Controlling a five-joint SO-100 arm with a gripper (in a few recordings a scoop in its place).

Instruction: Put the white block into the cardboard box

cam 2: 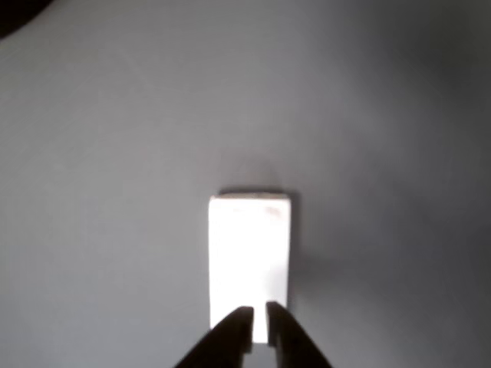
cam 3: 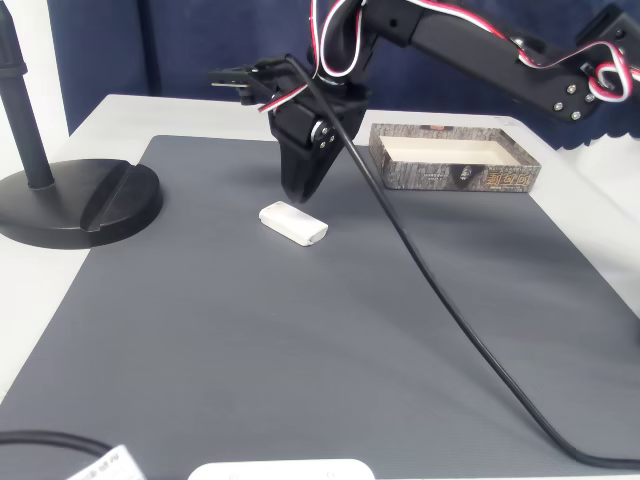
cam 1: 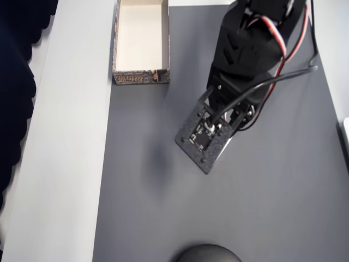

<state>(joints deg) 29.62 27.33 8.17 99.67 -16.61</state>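
We note the white block (cam 3: 293,222) lying flat on the grey mat (cam 3: 300,350), well apart from the cardboard box (cam 3: 455,159). The gripper (cam 2: 258,310) hangs just above the block's near end, jaws nearly closed and gripping nothing. We judge the step to be the approach: part the jaws, straddle the block's narrow width, centre, descend to the mat, then pinch

Lab bench, grey mat (cam 3: 300,330), camera stand (cam 3: 60,195)

Hand (cam 3: 297,197) above white block (cam 3: 293,223)
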